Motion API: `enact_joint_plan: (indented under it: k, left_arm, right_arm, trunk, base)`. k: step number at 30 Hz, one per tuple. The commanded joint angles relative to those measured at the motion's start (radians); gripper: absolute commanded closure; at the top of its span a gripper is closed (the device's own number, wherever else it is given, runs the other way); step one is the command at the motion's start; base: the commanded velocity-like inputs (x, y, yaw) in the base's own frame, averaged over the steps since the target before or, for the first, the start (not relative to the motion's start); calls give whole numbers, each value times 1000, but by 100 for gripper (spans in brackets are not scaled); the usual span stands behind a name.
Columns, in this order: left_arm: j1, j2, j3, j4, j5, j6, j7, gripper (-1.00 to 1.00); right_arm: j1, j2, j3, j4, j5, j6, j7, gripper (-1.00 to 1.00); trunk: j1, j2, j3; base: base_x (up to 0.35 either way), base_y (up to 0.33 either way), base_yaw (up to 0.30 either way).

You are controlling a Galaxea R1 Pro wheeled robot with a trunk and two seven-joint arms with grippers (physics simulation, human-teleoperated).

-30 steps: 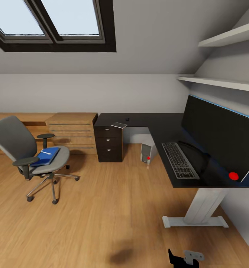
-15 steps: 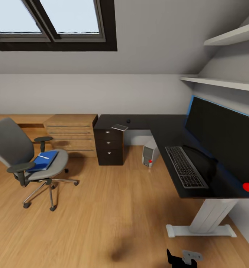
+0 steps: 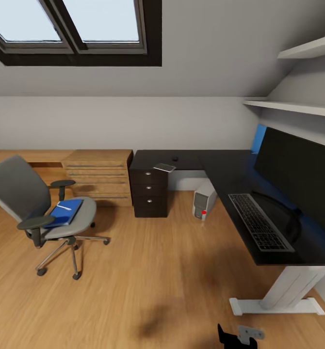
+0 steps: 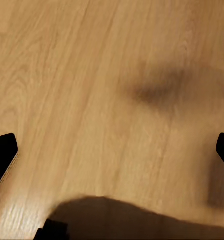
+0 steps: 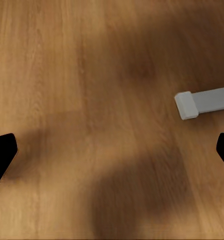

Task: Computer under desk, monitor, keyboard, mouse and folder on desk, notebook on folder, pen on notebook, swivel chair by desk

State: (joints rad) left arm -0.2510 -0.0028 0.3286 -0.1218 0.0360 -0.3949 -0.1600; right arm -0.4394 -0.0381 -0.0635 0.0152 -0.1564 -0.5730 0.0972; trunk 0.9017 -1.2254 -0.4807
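The swivel chair point(image 3: 22, 194) stands on the floor at the left, apart from the desk point(image 3: 220, 167). On its seat lies the blue folder point(image 3: 63, 212) with the white pen point(image 3: 64, 207) on top. The monitor point(image 3: 303, 169) and keyboard point(image 3: 260, 222) are on the desk's right wing. A flat grey notebook point(image 3: 164, 167) and the small dark mouse point(image 3: 175, 158) lie on the far wing. The computer point(image 3: 203, 198) stands under the desk. My left gripper point(image 4: 112, 155) and right gripper point(image 5: 112, 155) hang open over bare floor, holding nothing.
A black drawer unit point(image 3: 150, 191) sits under the desk's far end, with a light wooden drawer chest point(image 3: 98, 177) beside it. The desk's white foot point(image 3: 276, 305) rests on the floor at the right and shows as a white foot point(image 5: 202, 102) below my right gripper. Wall shelves point(image 3: 298, 106) run above the monitor.
The whole picture has shifted: the camera moved, so the desk and monitor sit farther right. Nothing in the room has moved, and both grippers stay open.
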Motion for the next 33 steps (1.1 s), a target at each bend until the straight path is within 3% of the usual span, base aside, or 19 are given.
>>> enact_joint_plan:
  k: [1, 25, 33]
  left_arm:
    - [-1, 0, 7, 1, 4, -1, -9, -100]
    - [-1, -1, 7, 12, 4, -2, -7, -100]
    - [-1, -6, 7, 13, 3, -3, -7, -100]
  right_arm:
    - [-1, 0, -6, 2, -8, -4, 10, -100]
    - [-1, 1, -6, 3, -3, -3, 10, -100]
    - [-1, 13, -6, 2, 0, -5, 9, -100]
  trunk:
    - [1, -1, -1]
    - [1, -1, -1]
    - [1, -1, -1]
  base:
    - [283, 130, 0]
    - [334, 5, 0]
    - [336, 0, 0]
